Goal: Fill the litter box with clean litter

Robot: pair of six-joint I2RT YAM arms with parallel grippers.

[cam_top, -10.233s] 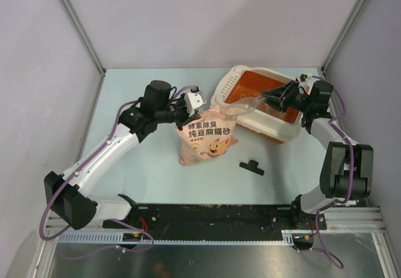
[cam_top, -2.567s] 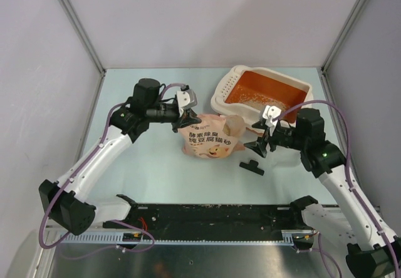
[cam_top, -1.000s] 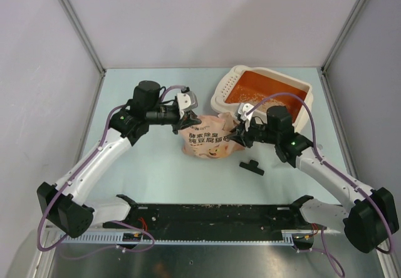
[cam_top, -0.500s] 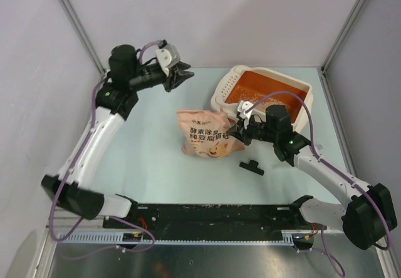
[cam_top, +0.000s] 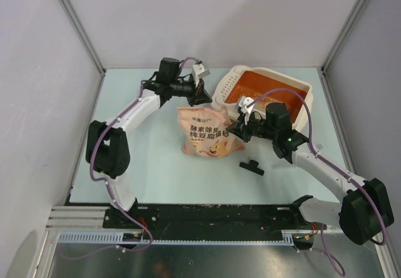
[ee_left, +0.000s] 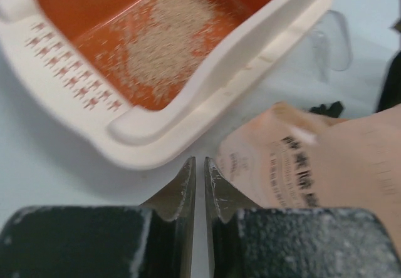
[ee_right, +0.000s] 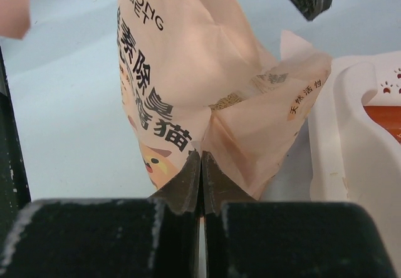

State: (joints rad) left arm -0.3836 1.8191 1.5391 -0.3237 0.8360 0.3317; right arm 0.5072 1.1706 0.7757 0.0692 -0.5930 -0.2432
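Two changes: left fingers (ee_left: 190, 173), clenched empty, now beside litter box (ee_left: 188, 128); right fingers (ee_right: 188, 179) now pinch pink bag (ee_right: 182, 71).

Pink bag (cam_top: 208, 134): I read "纯豆腐猫砂" across its front; my right wrist view adds partial "…DONG" and "…PET".

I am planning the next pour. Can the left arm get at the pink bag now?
Probably yes. The left gripper hangs just past the far edge of the pink bag, beside the litter box, with nothing between. The right gripper pinches only the bag's other corner. The left fingers must open first.
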